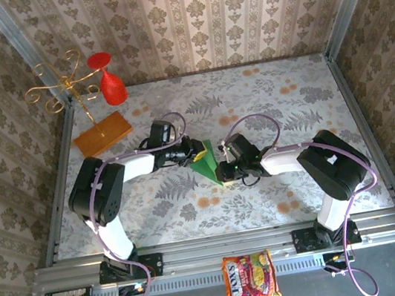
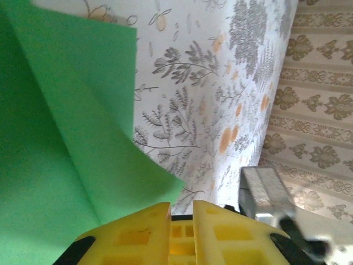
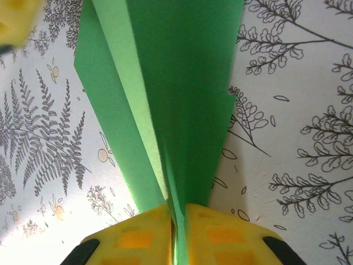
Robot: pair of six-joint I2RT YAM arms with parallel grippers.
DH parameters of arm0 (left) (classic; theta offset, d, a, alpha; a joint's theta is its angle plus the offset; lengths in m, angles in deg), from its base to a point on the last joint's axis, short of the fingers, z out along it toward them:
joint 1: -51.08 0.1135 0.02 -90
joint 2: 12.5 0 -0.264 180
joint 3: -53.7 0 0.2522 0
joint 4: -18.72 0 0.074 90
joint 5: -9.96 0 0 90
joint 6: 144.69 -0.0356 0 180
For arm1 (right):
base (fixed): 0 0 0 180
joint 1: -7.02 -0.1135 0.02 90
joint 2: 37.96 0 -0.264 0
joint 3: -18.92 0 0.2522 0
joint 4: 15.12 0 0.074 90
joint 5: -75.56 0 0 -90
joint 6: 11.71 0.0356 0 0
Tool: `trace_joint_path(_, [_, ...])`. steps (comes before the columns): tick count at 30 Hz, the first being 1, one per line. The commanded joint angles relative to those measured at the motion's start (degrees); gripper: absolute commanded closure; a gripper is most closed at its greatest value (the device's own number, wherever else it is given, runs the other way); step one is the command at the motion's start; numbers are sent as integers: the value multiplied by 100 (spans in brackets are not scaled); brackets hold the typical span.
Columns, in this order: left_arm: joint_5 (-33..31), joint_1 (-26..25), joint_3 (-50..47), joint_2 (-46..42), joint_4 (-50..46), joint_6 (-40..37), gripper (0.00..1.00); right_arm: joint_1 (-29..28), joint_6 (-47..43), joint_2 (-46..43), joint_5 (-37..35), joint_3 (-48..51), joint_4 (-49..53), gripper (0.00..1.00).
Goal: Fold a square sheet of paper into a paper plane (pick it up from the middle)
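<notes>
The green paper plane (image 1: 204, 165) is a folded, pointed piece with a centre crease, held between the two arms at mid-table. My right gripper (image 1: 221, 170) is shut on its crease; in the right wrist view the folded layers (image 3: 182, 83) run up from between the yellow fingers (image 3: 177, 221). My left gripper (image 1: 199, 151) sits at the paper's upper left edge. In the left wrist view its fingers (image 2: 182, 212) stand a narrow gap apart with nothing between them. The green paper (image 2: 55, 138) lies just to the left of them.
An orange-brown board (image 1: 102, 133) with a gold wire stand (image 1: 59, 83) and a red glass (image 1: 109, 87) stands at the back left. A red-yellow snack packet (image 1: 249, 277) lies on the front rail. Patterned walls close in the table on three sides.
</notes>
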Motion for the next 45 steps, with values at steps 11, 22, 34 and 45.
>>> trace_joint_path(11, [102, -215, -703, -499, 277, -222, 84, 171, -1218, -98, 907, 182, 581, 85])
trace_joint_path(22, [144, -325, -465, -5, 336, -323, 87, 259, -1043, -3, 940, 302, 309, 85])
trace_joint_path(34, [158, -324, -232, 249, 89, -436, 88, 276, -625, -218, 929, 121, 494, 76])
trace_joint_path(45, [178, -324, -147, 323, -148, -569, 88, 276, -151, -315, 1011, -127, 649, 72])
